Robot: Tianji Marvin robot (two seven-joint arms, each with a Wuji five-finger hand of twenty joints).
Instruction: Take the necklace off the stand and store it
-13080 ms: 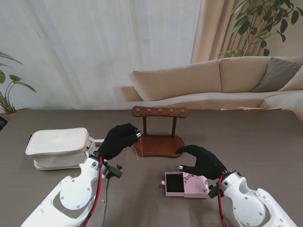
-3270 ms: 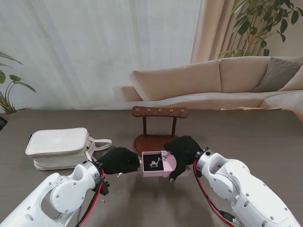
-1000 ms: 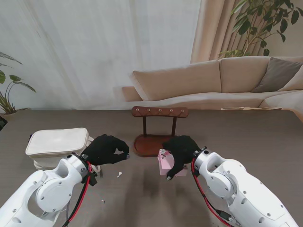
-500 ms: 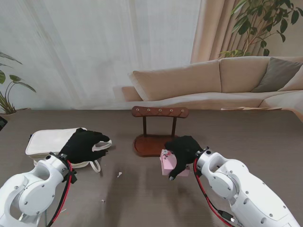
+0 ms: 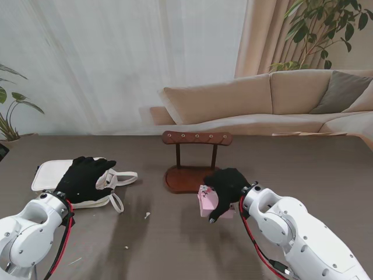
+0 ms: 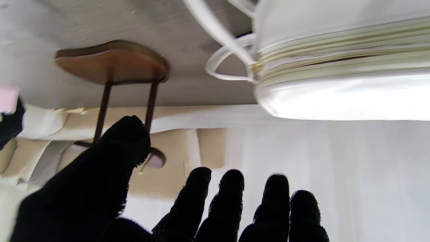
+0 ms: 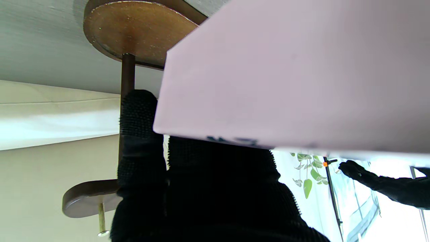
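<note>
Right hand (image 5: 224,185) clamps the pink jewellery box (image 5: 205,201) tilted; left hand (image 5: 83,177), fingers spread and empty, over the white bag (image 5: 46,175): the box could slip.

Table (image 5: 169,233) bare between bag (image 5: 55,175) and stand (image 5: 195,175).

Stand camera: mounted high, facing down and forward over the tabletop (image 5: 245,151) toward a sofa (image 5: 274,99). Left wrist camera: inverted, close along the left hand (image 6: 188,208), facing a white bag (image 6: 342,67). Right wrist camera: inverted, very close behind a pink box (image 7: 295,70). All three views share the wooden stand (image 5: 196,157).
</note>
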